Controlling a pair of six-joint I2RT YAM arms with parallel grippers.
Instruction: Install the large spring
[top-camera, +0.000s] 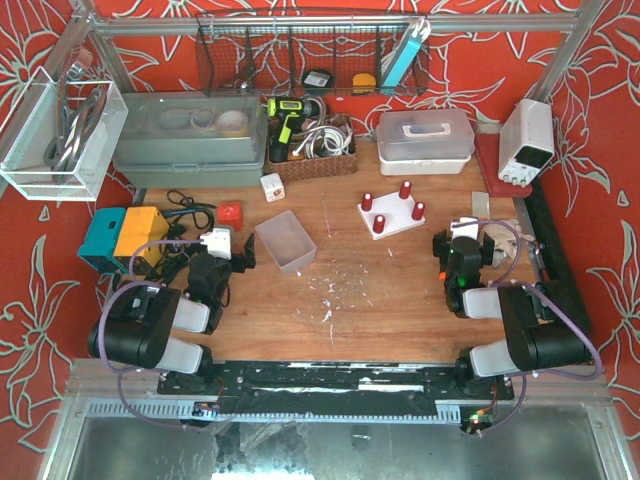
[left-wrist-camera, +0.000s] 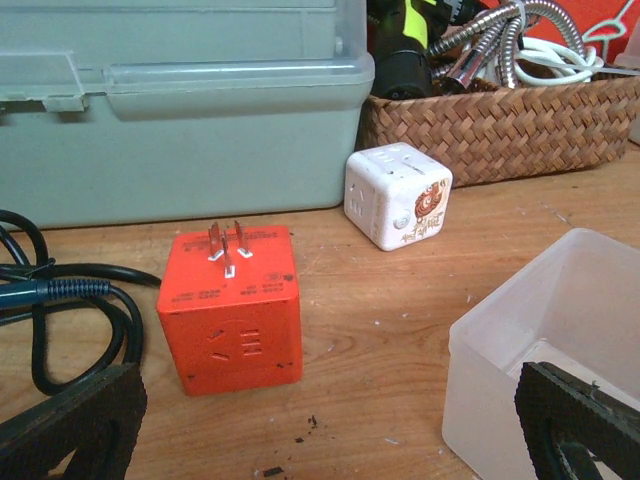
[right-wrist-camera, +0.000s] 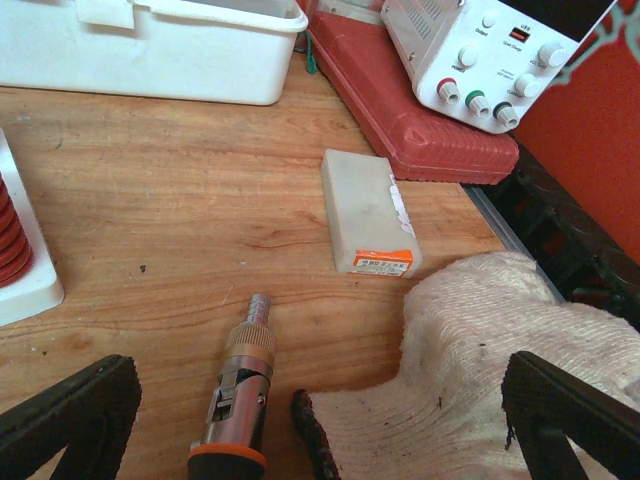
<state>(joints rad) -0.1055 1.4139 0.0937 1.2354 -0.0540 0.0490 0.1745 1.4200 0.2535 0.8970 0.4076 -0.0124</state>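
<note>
A white base (top-camera: 390, 224) with four red ribbed posts or springs stands at the back middle of the table; its edge and one red coil (right-wrist-camera: 12, 238) show at the left of the right wrist view. I cannot tell which one is the large spring. A clear plastic bin (top-camera: 285, 241) sits left of centre; it looks empty. My left gripper (top-camera: 236, 256) is open and empty beside the bin (left-wrist-camera: 545, 340). My right gripper (top-camera: 462, 244) is open and empty, low over a white cloth (right-wrist-camera: 500, 390).
An orange plug cube (left-wrist-camera: 230, 305), a white cube (left-wrist-camera: 397, 195) and a black cable (left-wrist-camera: 60, 300) lie ahead of the left gripper, with a grey box (left-wrist-camera: 180, 100) and a wicker basket (left-wrist-camera: 500, 120) behind. A metal tool (right-wrist-camera: 240, 385), a small white box (right-wrist-camera: 367, 212) and a power supply (right-wrist-camera: 480, 45) lie near the right gripper.
</note>
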